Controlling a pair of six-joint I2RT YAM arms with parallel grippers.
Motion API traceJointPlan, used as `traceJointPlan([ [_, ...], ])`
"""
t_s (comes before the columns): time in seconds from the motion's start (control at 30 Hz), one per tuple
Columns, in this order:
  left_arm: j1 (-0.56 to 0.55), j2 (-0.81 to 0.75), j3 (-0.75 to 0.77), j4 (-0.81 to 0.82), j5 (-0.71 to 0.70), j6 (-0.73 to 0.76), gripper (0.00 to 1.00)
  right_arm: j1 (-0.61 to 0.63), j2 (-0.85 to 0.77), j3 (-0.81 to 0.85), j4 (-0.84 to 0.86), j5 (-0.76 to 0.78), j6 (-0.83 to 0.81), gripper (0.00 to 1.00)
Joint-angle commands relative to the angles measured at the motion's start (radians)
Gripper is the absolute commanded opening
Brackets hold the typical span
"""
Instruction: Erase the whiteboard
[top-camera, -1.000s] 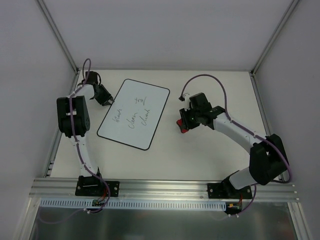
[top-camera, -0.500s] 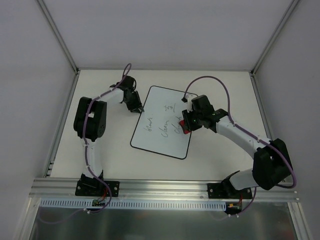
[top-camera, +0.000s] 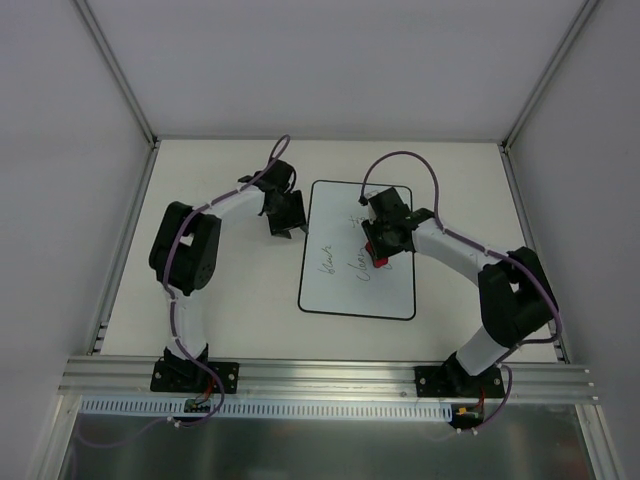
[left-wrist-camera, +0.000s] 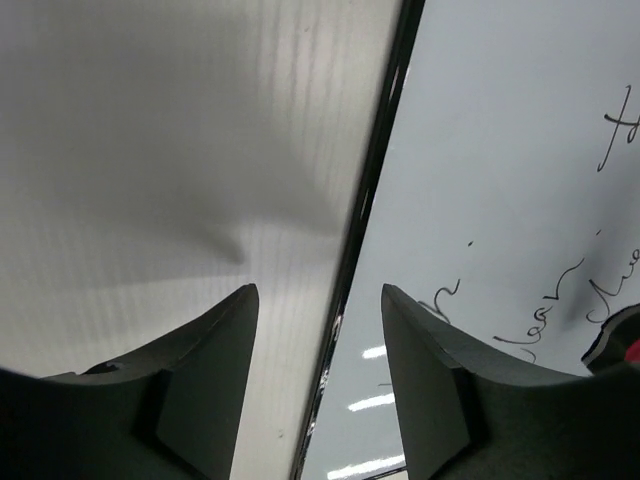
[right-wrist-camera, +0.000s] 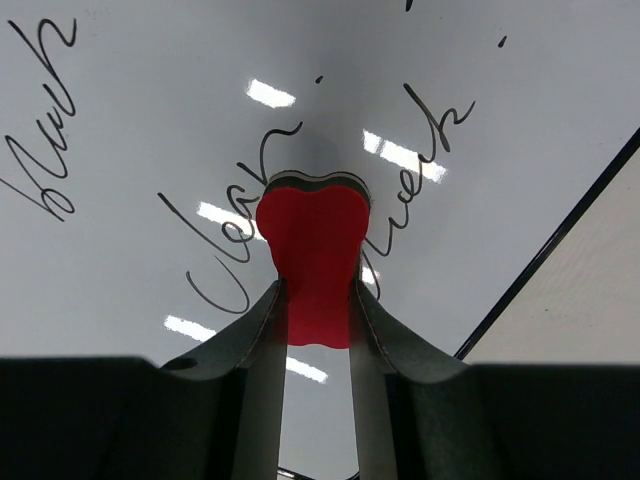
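The whiteboard (top-camera: 352, 296) lies flat mid-table with dark handwriting across its middle. My right gripper (top-camera: 380, 246) is shut on the red eraser (top-camera: 378, 251) and holds it down over the writing in the board's right half. In the right wrist view the eraser (right-wrist-camera: 312, 250) sits between my fingers (right-wrist-camera: 262, 340) on the board (right-wrist-camera: 150, 110), among the written words. My left gripper (top-camera: 285, 216) is open at the board's upper left edge. In the left wrist view it (left-wrist-camera: 318, 292) straddles the black rim (left-wrist-camera: 375, 180), one finger over the table, the other over the board (left-wrist-camera: 500, 150).
The pale table (top-camera: 230, 300) is walled by white panels with metal posts (top-camera: 115, 70). A metal rail (top-camera: 330, 375) runs along the near edge by the arm bases. The board's right rim (right-wrist-camera: 560, 240) lies close beside the eraser.
The whiteboard has slid right and turned upright, with my left gripper travelling along at its left edge. My right gripper with the eraser was beside the board and is now on the writing.
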Motion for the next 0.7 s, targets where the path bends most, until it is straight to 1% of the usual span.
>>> traceJointPlan([
  [0.0,-0.004,-0.175,-0.105,-0.043,-0.079,0.004,0.53,0.004,0.038,0.071,-0.041,0.051,0.016,0.1],
  [0.07,-0.035,-0.235,-0.163,-0.042,-0.104,0.007,0.52,0.004,0.058,0.1,-0.065,0.06,0.033,0.09],
  [0.23,-0.132,-0.308,-0.335,-0.039,-0.167,-0.011,0.48,0.006,0.113,0.128,-0.09,0.077,0.04,0.09],
  [0.3,-0.173,-0.326,-0.374,-0.032,-0.167,-0.036,0.42,0.006,0.125,0.14,-0.102,0.068,0.047,0.09],
  [0.33,-0.185,-0.328,-0.403,-0.029,-0.193,-0.045,0.41,0.006,0.136,0.142,-0.105,0.066,0.052,0.09],
  [0.37,-0.198,-0.329,-0.415,-0.025,-0.194,-0.062,0.37,0.006,0.141,0.142,-0.104,0.068,0.058,0.09],
  [0.43,-0.222,-0.325,-0.443,-0.002,-0.185,-0.079,0.34,0.006,0.151,0.142,-0.102,0.071,0.063,0.09],
  [0.47,-0.23,-0.325,-0.45,0.012,-0.176,-0.099,0.31,0.006,0.162,0.143,-0.101,0.069,0.064,0.09],
  [0.57,-0.256,-0.323,-0.472,0.062,-0.176,-0.122,0.28,0.006,0.177,0.148,-0.094,0.062,0.07,0.08],
  [0.67,-0.285,-0.305,-0.463,0.076,-0.176,-0.139,0.28,0.01,0.188,0.146,-0.082,0.062,0.09,0.08],
])
